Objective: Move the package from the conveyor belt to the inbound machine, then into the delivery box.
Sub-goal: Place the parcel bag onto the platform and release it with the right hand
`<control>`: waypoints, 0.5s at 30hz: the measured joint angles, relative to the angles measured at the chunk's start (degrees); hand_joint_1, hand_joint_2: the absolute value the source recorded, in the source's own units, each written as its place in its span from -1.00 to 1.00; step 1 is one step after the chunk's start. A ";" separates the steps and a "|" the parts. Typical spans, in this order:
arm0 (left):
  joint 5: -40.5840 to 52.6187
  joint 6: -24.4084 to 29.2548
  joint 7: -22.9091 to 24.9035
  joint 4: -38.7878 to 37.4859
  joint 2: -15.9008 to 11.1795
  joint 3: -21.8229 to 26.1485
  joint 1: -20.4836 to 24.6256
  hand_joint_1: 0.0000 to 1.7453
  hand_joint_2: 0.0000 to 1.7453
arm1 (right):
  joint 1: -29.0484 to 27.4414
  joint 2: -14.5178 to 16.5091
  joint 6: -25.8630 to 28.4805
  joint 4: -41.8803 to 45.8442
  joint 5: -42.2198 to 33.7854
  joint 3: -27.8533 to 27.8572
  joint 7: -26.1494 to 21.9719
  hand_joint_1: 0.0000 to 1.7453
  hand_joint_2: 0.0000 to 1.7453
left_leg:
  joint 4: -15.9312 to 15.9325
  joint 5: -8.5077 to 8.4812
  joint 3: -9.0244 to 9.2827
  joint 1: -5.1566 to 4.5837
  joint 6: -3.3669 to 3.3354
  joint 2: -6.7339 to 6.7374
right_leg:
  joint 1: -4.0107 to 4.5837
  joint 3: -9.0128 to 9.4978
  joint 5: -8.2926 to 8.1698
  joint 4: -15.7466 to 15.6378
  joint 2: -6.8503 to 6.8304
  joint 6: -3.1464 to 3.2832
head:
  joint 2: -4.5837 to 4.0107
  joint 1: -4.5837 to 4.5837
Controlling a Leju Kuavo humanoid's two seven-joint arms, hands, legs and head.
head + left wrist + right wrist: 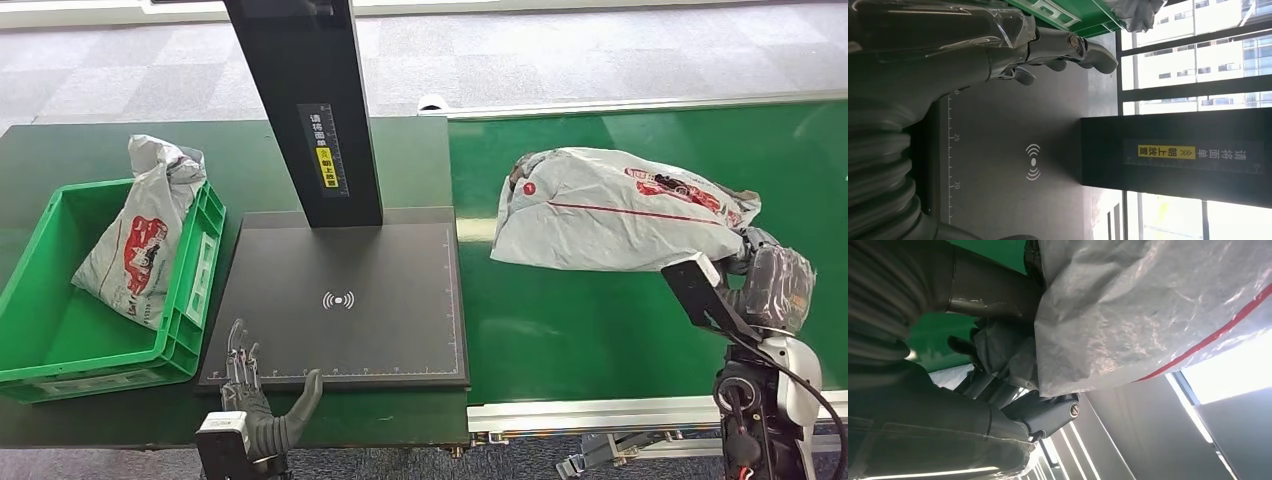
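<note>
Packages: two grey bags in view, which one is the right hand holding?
The package over the green conveyor belt, beside the scanner: grey package, its end gripped by the right hand. The other package leans inside the green crate.

**Crinkled film, matt black, ribbed plastic**

The package (620, 210) is thin grey plastic film, crinkled and faintly glossy, as is the bag (140, 235) in the crate at 9 o'clock. The crate (60, 345) is hard, ribbed green plastic. The inbound machine's plate (350, 300) is smooth matt black. The conveyor belt (640, 330) is smooth green with a soft sheen.
</note>
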State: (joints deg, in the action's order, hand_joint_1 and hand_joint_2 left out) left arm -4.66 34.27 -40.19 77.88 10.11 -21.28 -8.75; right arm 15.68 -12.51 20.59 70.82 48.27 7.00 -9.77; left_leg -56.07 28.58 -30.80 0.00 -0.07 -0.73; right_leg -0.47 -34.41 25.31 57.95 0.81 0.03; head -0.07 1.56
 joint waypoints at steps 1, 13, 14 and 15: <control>-0.04 -0.32 0.00 -0.03 0.01 0.04 0.18 -1.00 1.00 | -0.19 0.11 -0.26 0.72 -0.84 -0.57 0.01 1.00 1.00 | 0.00 0.00 -0.01 0.00 0.00 0.00 | 0.00 0.00 0.00 0.00 0.00 0.00 | 0.00 0.01; 0.05 -3.27 0.00 -3.91 1.09 -0.82 3.88 -1.00 1.00 | -1.14 6.13 -10.89 2.27 -5.78 -13.72 -0.64 1.00 1.00 | 0.02 -0.08 0.06 0.04 0.08 -0.12 | 0.10 0.02 0.00 0.01 -0.03 0.03 | 0.00 0.00; 0.05 -3.29 0.00 -4.14 1.10 -0.86 3.96 -1.00 1.00 | -1.14 6.49 -10.94 2.13 -5.79 -14.28 -0.66 1.00 1.00 | 0.03 -0.08 0.05 0.04 0.08 -0.11 | 0.10 0.02 0.01 0.02 -0.03 0.03 | 0.00 0.00; 0.05 -3.34 0.00 -4.36 1.10 -0.89 4.05 -1.00 1.00 | -1.12 6.79 -11.27 1.99 -5.92 -14.75 -0.68 1.00 1.00 | 0.03 -0.07 0.03 0.04 0.07 -0.08 | 0.09 0.02 0.01 0.02 -0.02 0.03 | 0.00 0.01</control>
State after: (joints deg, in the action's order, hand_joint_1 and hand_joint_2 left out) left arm -4.61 30.92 -40.19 73.52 11.21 -22.17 -4.70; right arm 14.56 -5.72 9.31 72.81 42.35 -7.75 -10.45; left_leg -56.05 28.51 -30.77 0.05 0.00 -0.81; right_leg -0.38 -34.38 25.31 57.97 0.79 0.06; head -0.07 1.56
